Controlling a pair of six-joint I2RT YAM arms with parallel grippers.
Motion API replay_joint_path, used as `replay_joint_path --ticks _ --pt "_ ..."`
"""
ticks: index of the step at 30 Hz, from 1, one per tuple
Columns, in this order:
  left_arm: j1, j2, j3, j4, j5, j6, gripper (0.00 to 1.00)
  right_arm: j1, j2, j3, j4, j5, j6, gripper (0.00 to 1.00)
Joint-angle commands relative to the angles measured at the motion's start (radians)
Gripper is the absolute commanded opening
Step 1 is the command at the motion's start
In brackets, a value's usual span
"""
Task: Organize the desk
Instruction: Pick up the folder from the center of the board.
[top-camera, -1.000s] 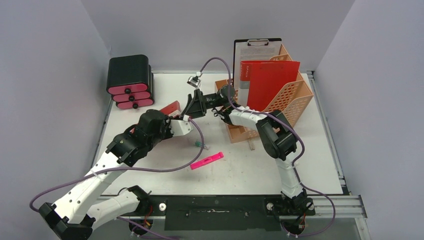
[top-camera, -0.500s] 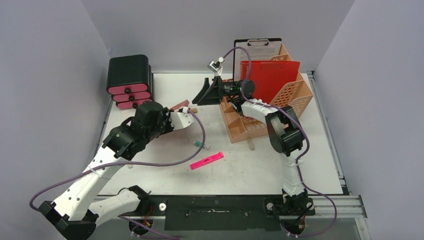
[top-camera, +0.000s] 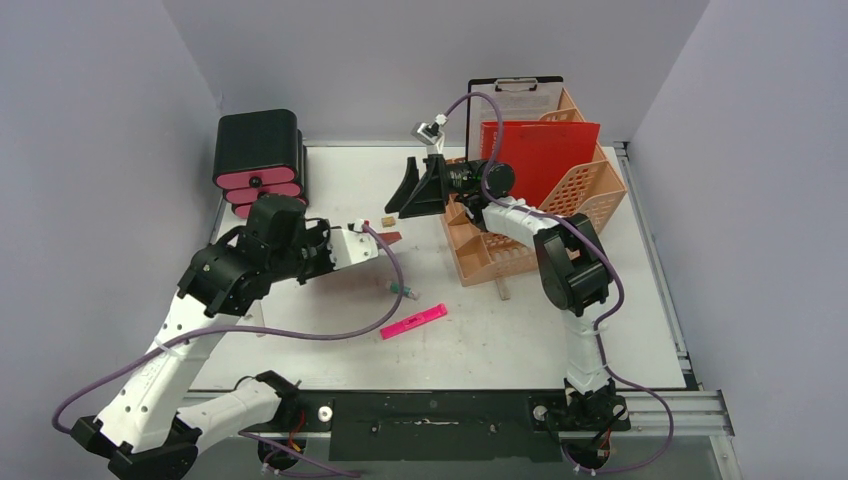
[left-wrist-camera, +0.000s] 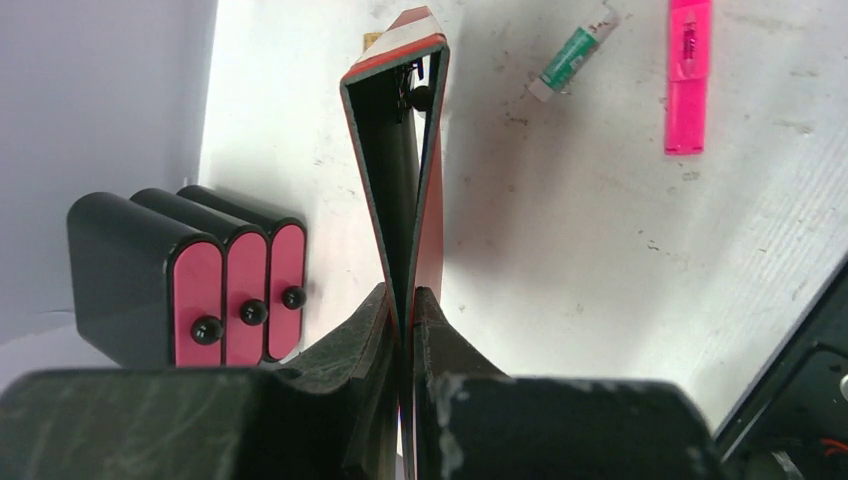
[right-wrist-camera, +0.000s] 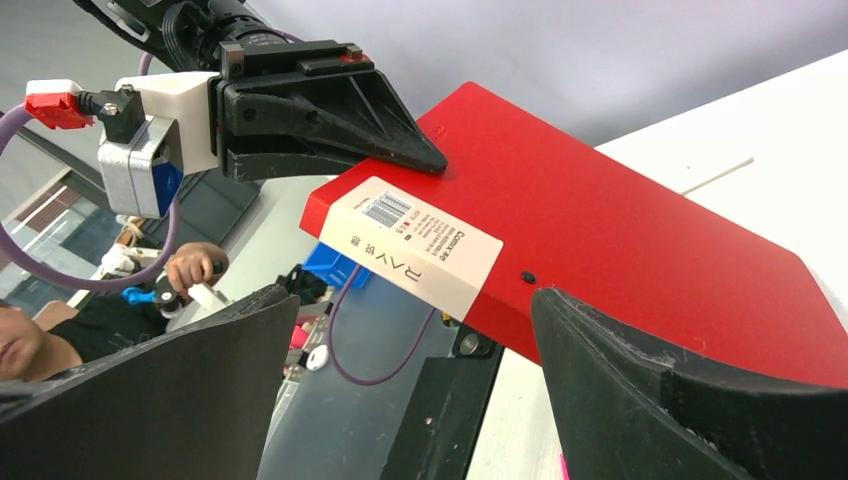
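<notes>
A red binder (left-wrist-camera: 428, 190) with a white spine label hangs edge-on above the white desk (top-camera: 480, 345), and my left gripper (left-wrist-camera: 408, 300) is shut on its upper edge. From above, the binder (top-camera: 388, 237) shows as a thin red sliver just past the left gripper (top-camera: 352, 246). My right gripper (top-camera: 405, 197) is open and empty in the air beside the orange rack (top-camera: 580, 190), facing the binder. In the right wrist view the binder (right-wrist-camera: 620, 230) lies ahead of the right gripper (right-wrist-camera: 415, 300), with the left fingers (right-wrist-camera: 340, 110) clamped on it.
The rack holds another red folder (top-camera: 540, 160) and a clipboard (top-camera: 515, 95). A black drawer box with pink drawers (top-camera: 258, 165) stands at the back left. A pink highlighter (top-camera: 413, 321), a green-white pen (top-camera: 402, 290), a small brown piece (top-camera: 386, 220) and a wooden stick (top-camera: 502, 288) lie on the desk.
The left arm has risen a little, carrying the binder and turning it. The right gripper rose and drew back toward the rack, staying open.
</notes>
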Motion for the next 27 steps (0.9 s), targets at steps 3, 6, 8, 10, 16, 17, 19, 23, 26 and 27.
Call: replay_joint_path --ticks 3,6,8,10,16,17,19,23,26,27 --pt "0.042 -0.008 0.073 -0.047 0.153 0.051 0.00 0.011 -0.033 0.038 0.302 -0.111 0.089 0.90" --pt "0.056 -0.007 0.057 -0.072 0.215 0.058 0.00 0.012 -0.028 0.033 0.302 -0.180 0.044 0.90" --pt "0.065 -0.002 0.038 -0.070 0.234 0.057 0.00 0.005 -0.005 0.059 0.304 -0.197 0.057 0.90" --pt "0.076 0.005 0.003 -0.031 0.226 0.038 0.00 -0.006 0.028 0.104 0.304 -0.197 0.108 0.90" --pt "0.097 0.001 -0.128 0.156 0.160 -0.054 0.00 -0.021 0.053 0.105 0.293 0.017 0.201 0.90" --pt "0.099 0.001 -0.141 0.172 0.164 -0.061 0.00 -0.025 0.021 0.051 0.263 0.090 0.141 0.90" --pt "0.103 0.002 -0.158 0.195 0.181 -0.078 0.00 -0.038 -0.077 -0.078 0.092 0.250 -0.052 0.90" --pt "0.113 0.003 -0.177 0.229 0.212 -0.100 0.00 -0.058 -0.277 -0.214 -0.282 0.476 -0.459 0.90" --pt "0.117 0.010 -0.170 0.225 0.223 -0.100 0.00 -0.088 -0.274 -0.163 -0.456 0.469 -0.574 0.90" --pt "0.118 0.012 -0.162 0.220 0.227 -0.101 0.00 -0.092 -0.279 -0.103 -0.692 0.479 -0.747 0.90"
